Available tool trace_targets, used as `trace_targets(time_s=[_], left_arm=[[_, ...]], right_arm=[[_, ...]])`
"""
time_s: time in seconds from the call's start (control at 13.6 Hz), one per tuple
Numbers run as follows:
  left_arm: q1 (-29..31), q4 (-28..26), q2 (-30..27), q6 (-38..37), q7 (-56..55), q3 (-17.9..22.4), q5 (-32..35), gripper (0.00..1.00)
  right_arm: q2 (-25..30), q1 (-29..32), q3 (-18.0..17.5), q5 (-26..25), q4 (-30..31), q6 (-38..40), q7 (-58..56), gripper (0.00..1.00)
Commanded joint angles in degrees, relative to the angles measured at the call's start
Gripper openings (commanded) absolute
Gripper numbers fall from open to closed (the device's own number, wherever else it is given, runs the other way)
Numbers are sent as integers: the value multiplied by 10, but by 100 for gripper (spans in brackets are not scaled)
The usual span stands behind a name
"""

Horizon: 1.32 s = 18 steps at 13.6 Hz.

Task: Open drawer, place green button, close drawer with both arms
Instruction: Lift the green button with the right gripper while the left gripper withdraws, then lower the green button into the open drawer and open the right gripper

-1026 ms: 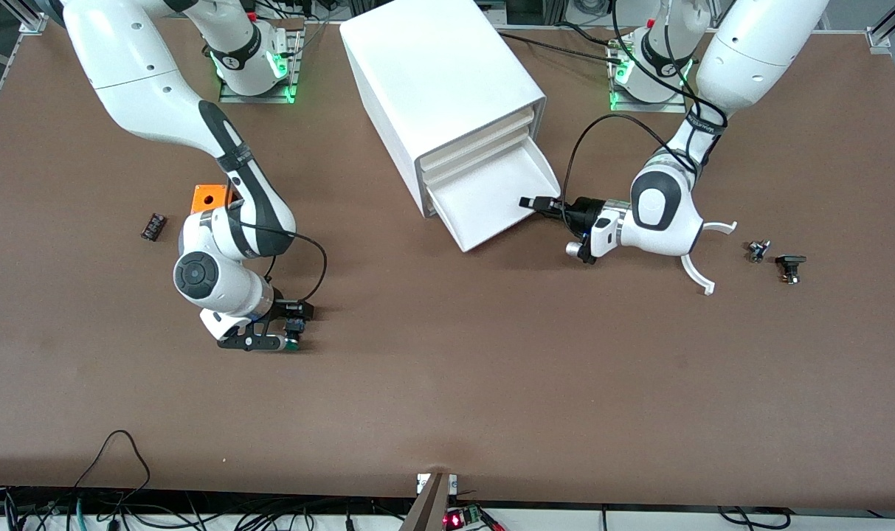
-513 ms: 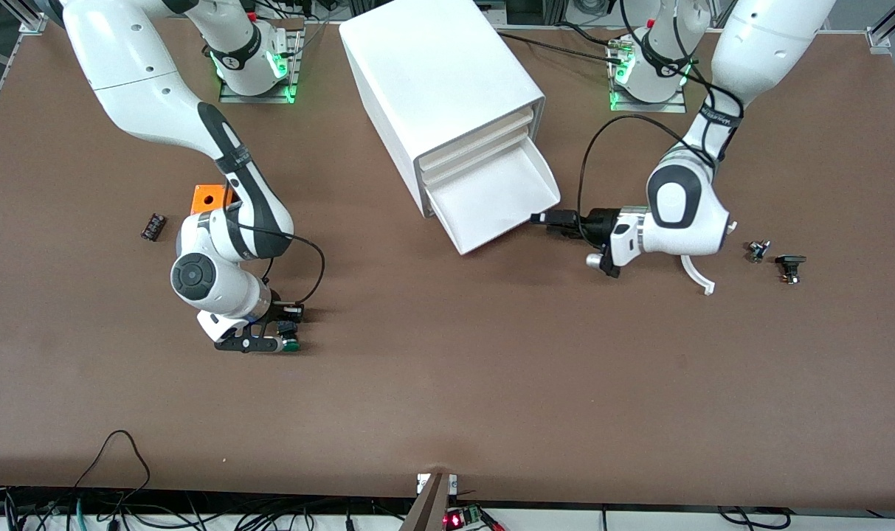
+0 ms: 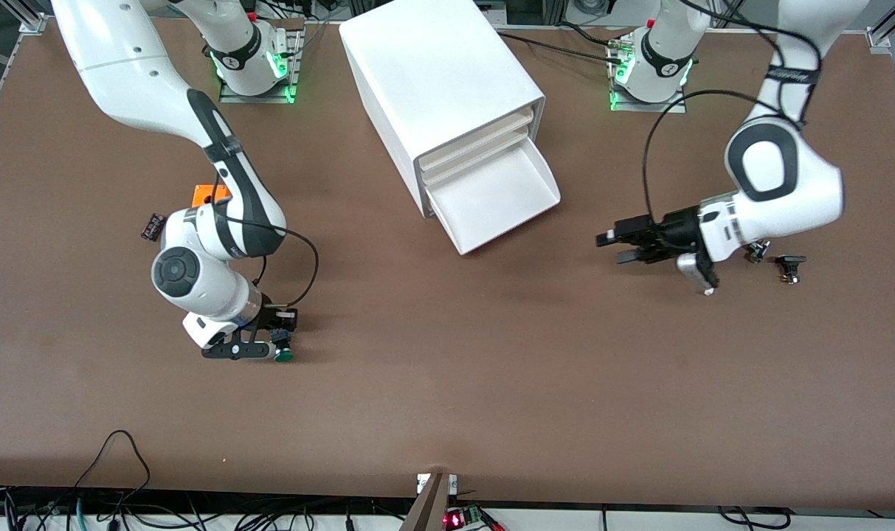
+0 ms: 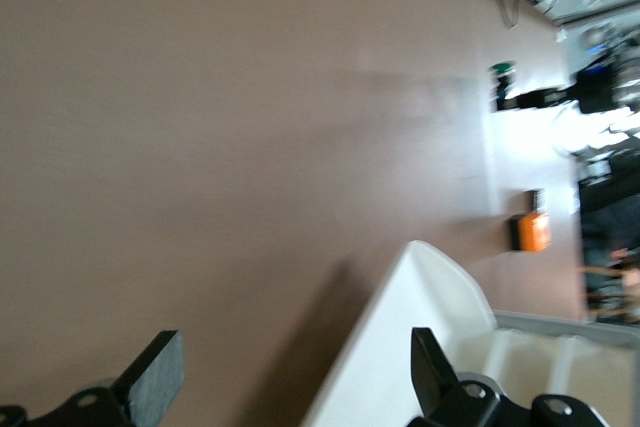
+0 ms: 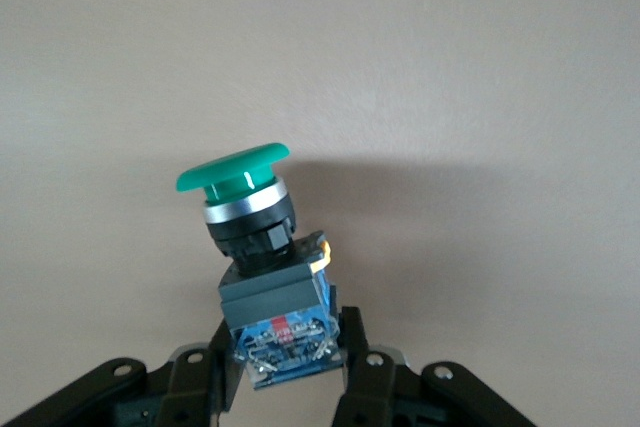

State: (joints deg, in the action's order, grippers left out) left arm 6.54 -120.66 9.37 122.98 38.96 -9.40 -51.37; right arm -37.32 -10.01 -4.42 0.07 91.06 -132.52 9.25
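Observation:
The drawer, the lowest in the white cabinet, stands pulled out and empty. Its white rim also shows in the left wrist view. My right gripper is shut on the button, low over the table, nearer the front camera than the orange cube. In the right wrist view the fingers clamp the button by its blue body, green cap pointing away. My left gripper is open and empty, off the drawer toward the left arm's end of the table; its fingertips stand wide apart.
An orange cube with a hole and a small black block lie by the right arm. Two small dark parts lie beside the left arm's wrist. The three upper drawers are shut.
My left gripper has drawn back from the drawer's front corner toward the left arm's end of the table. My right gripper has shifted slightly with the button. The drawer stays open.

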Motion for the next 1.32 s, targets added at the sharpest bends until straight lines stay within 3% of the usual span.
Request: trace_targets(time_s=[0.0, 0.15, 0.29, 0.51, 0.66, 0.88, 1.25], left_arm=[[16, 33, -70, -60, -5, 39, 167, 100], [13, 84, -94, -161, -5, 86, 264, 100], [12, 138, -110, -230, -6, 104, 360, 100], [-10, 200, -126, -309, -28, 123, 442, 100], [-35, 217, -138, -341, -121, 122, 489, 100], [-52, 215, -141, -356, -244, 119, 510, 100], [-53, 215, -138, -346, -246, 123, 519, 100]], right_arm=[[46, -4, -2, -1, -32, 62, -59, 25], [54, -8, -22, 7, -77, 116, -140, 25], [56, -27, -40, 8, -106, 137, -224, 25], [52, -79, -82, 18, -137, 155, -304, 25], [24, -142, -93, 13, -177, 160, -319, 25], [-27, -236, -89, -37, -253, 193, -353, 25], [-43, -281, -89, -50, -258, 213, -467, 25]])
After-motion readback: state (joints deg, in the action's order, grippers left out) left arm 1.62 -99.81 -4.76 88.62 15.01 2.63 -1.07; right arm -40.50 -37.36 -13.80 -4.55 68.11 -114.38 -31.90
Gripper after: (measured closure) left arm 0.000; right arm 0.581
